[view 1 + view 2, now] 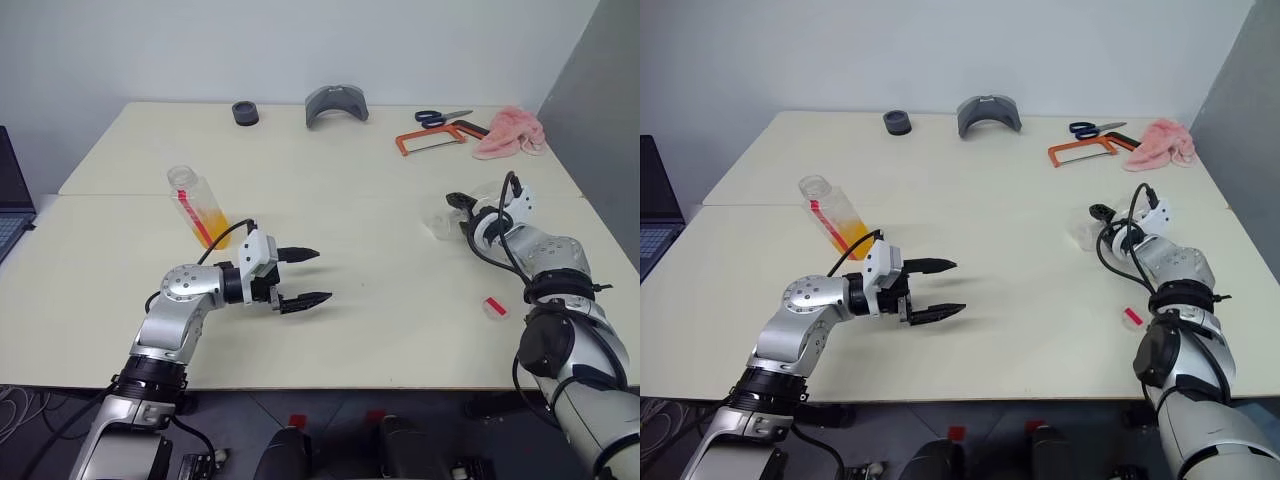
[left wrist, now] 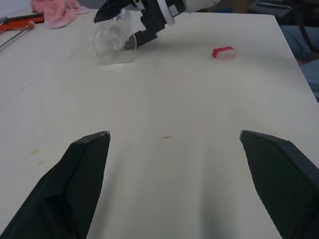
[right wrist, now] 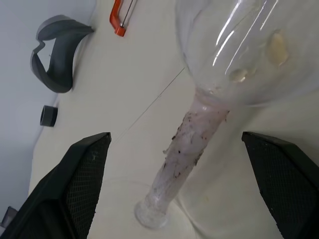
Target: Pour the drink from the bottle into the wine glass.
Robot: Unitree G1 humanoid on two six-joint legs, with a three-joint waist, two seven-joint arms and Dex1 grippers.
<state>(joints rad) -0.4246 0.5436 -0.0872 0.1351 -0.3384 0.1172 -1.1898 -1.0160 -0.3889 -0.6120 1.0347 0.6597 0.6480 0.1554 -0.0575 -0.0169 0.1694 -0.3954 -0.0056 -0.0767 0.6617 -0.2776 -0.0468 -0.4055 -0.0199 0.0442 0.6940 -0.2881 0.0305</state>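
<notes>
Left eye view first: the bottle (image 1: 198,208) stands uncapped behind the wide-open left gripper (image 1: 303,276), its red cap (image 1: 495,306) lying far right. The right gripper (image 3: 174,142) brackets the wine glass (image 3: 199,124) stem (jaws still spread); close squarely there, mid-stem.

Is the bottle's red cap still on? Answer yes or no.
No: the bottle stands open-necked, and a small red cap lies on the table by the right arm.
</notes>
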